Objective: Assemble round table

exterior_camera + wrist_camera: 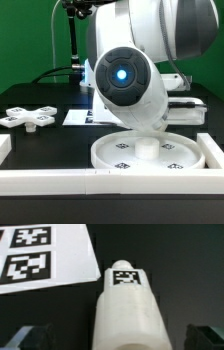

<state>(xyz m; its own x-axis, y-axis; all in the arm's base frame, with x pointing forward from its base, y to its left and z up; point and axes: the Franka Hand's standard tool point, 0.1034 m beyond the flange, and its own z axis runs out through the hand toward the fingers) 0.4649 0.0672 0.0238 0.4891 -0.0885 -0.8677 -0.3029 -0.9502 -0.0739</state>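
Starting up close in the exterior view, a long white rail (90,182) runs along the front of the table at 6 o'clock. Just behind it, at 5 o'clock, the big round disc (108,152) lies flat with its rim up. It has small square tags on it and a small white bump in its middle. The robot arm (130,85) hangs over the disc and fills the middle of the picture. A blue light glows on its round part. The arm hides its own gripper in this view. Farther back, at 9 o'clock, the cross-shaped base (28,116) stands on its short middle stub on the black table (40,140), well apart from the disc. Between the base and the arm lies the marker board (78,117).

In the wrist view, the gripper (118,336) has its two dark fingers (30,336) spread wide. The white leg (125,303) lies between them. A dark gap shows on each side, so the fingers are not touching it. The leg points away from the camera and has a square tag near its far end. Near that end, a corner of the marker board with two big tags lies on the table.
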